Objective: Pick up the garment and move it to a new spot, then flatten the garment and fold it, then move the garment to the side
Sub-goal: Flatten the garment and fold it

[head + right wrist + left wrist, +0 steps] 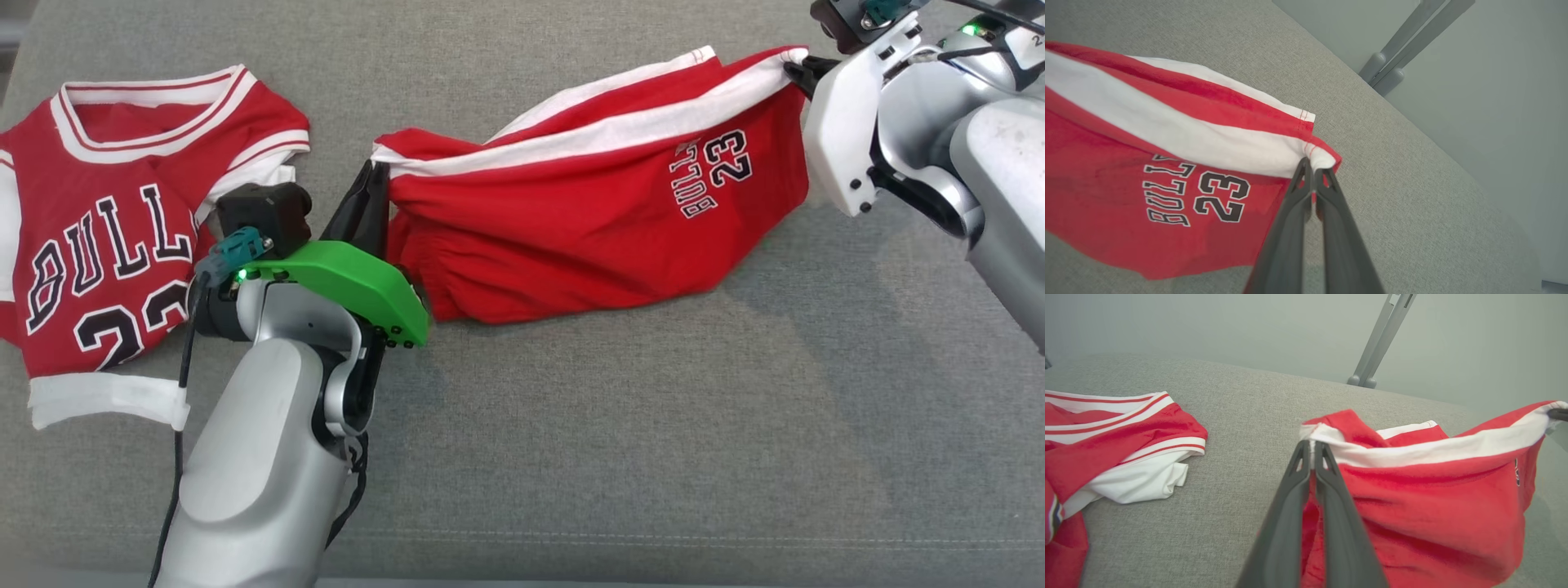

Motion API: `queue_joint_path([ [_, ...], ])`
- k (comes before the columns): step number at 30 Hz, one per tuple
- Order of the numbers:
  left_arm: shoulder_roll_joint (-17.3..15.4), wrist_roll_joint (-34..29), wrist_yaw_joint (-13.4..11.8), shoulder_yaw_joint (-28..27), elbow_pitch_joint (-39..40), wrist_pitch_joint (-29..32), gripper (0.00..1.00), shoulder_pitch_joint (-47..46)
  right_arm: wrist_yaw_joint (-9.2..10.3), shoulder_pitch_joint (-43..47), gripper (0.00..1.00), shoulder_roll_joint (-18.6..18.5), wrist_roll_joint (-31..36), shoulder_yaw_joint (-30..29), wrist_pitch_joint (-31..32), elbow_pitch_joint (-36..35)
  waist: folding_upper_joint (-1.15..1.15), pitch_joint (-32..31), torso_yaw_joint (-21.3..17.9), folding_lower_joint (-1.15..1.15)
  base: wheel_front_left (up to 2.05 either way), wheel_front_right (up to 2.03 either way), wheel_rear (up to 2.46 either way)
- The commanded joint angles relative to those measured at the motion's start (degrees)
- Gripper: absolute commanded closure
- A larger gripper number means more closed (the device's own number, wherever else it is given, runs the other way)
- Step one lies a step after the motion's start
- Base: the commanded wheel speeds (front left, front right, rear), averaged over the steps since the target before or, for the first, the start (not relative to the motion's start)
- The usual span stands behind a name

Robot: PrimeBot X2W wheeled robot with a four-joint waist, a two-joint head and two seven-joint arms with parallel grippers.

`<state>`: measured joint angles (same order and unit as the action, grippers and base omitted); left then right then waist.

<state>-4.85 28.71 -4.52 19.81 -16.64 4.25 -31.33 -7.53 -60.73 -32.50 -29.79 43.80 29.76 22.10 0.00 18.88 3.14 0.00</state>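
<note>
red shorts [571,220] hang stretched between the two tools, lifted by the white-striped edge, with the lower half sagging onto the grey fabric surface [653,457]. left tool [377,173] is clamped tight on one end of that edge. right tool [798,69] is clamped tight on the other end, farther up the head view. matching red jersey [106,245] lies spread to the robot's left, near the left wrist but apart from the shorts. step in hand looks like the carry to a new spot, flattening to follow. to do it well: hold both pinches firm and raise the cloth until the sagging belly clears the surface before travelling, or it will likely drag and bunch. move both arms as one, span taut but not strained; each pinch sits at the very corner of the fabric and could slip. steer clear of the jersey. on set-down, lower the hanging hem first, then draw back so the cloth lays out smooth, printed side [718,175] up.
</note>
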Motion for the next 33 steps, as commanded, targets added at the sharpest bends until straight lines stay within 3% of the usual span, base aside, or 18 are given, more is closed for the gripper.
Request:
queue_joint_path([
  [1,0.16,0.64,0.34,-0.24,-0.8,-0.56,1.0,-1.62,0.08,-1.71,1.0,0.14,-0.49,0.93,-1.1,1.47,0.0,1.58,1.52,0.0,0.0,0.0,0.0],
  [16,1.21,1.25,-0.05,1.31,-11.82,-2.4,1.0,-11.1,0.09,-11.29,1.0,2.95,-2.04,5.02,-6.71,17.08,0.0,5.94,3.7,0.0,0.0,0.0,0.0],
  [17,1.27,1.25,-0.02,1.45,-12.65,-2.45,0.65,-11.75,0.09,-11.46,0.86,3.34,-2.21,5.03,-7.33,17.75,0.0,6.16,3.75,0.0,0.0,0.0,0.0],
  [18,1.3,1.16,-0.06,1.5,-13.23,-2.95,0.0,-12.43,0.09,-11.48,0.0,3.88,-2.55,4.9,-8.08,18.34,0.0,6.34,3.77,0.0,0.0,0.0,0.0],
  [28,0.91,0.89,1.36,2.52,-17.25,-6.3,0.0,-14.38,0.09,-11.38,0.0,7.06,-6.25,3.74,-14.36,21.65,0.0,5.44,4.03,0.0,0.0,0.0,0.0],
  [33,-0.38,-0.01,1.78,2.27,-14.65,-12.16,0.0,-11.25,0.08,-8.91,0.0,6.75,-7.33,1.7,-18.51,22.88,0.0,2.92,4.02,0.0,0.0,0.0,0.0],
])
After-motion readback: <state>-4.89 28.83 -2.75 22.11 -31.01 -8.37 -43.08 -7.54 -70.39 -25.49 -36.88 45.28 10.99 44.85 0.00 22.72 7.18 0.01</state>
